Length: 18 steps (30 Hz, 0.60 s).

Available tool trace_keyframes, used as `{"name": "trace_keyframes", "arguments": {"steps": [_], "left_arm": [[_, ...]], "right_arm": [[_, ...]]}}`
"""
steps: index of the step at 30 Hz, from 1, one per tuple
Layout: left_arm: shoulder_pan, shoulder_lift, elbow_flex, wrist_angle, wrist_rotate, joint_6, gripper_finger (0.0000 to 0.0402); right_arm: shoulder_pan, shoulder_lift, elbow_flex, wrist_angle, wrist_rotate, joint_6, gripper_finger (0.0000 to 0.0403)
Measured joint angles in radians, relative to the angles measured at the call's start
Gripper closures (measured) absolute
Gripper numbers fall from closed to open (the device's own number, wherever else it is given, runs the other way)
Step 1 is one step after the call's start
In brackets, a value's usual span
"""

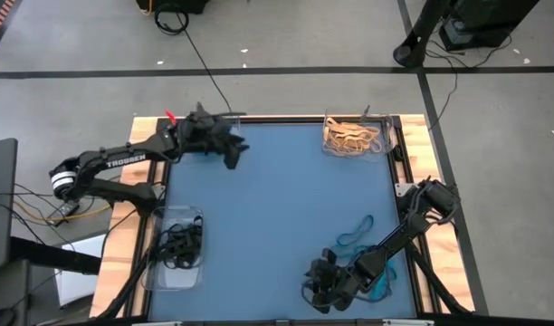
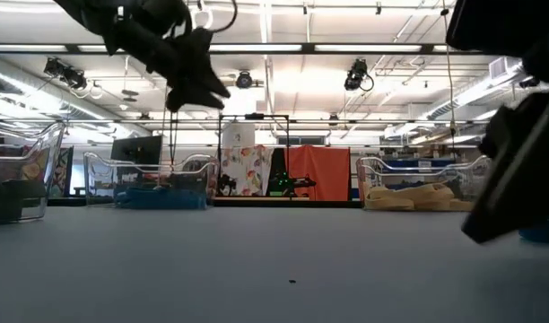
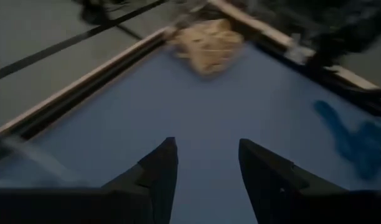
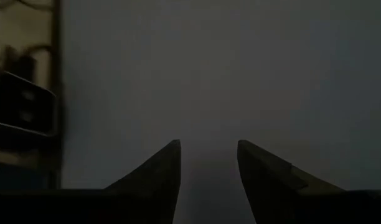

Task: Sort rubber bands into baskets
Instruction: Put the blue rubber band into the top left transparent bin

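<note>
The left gripper (image 1: 234, 154) hangs above the blue mat's far edge, fingers apart, empty (same for the right gripper (image 1: 315, 290), low, near side). Teal rubber bands (image 1: 357, 237) lie loose beside it; baskets (image 1: 173, 248) hold others.

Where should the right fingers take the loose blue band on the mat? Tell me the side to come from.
Grip the blue band on its thin strand lying flat on the mat, coming straight down. The right gripper is open nearby.
</note>
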Motion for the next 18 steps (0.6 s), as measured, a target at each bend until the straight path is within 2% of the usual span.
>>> {"name": "trace_keyframes", "arguments": {"steps": [4,7,10,13,18], "left_arm": [[-0.117,0.0,0.0,0.04,-0.007,0.0,0.0229],[-0.219,0.0,0.0,0.069,-0.051,0.004,0.0229],[-0.334,0.0,0.0,0.083,-0.127,0.007,0.0229],[-0.457,0.0,0.0,0.102,-0.186,0.022,0.0229],[-0.646,0.062,-0.002,0.23,-0.274,0.059,0.0229]], "right_arm": [[-0.026,-0.002,0.001,-0.067,-0.106,0.069,0.0233],[-0.044,-0.015,0.004,-0.108,-0.161,0.092,0.0233],[-0.056,-0.049,0.002,-0.201,-0.159,0.123,0.0235],[-0.061,-0.116,-0.001,-0.345,-0.114,0.196,0.0241],[-0.051,-0.265,0.0,-0.637,-0.127,0.315,0.0252]]}}
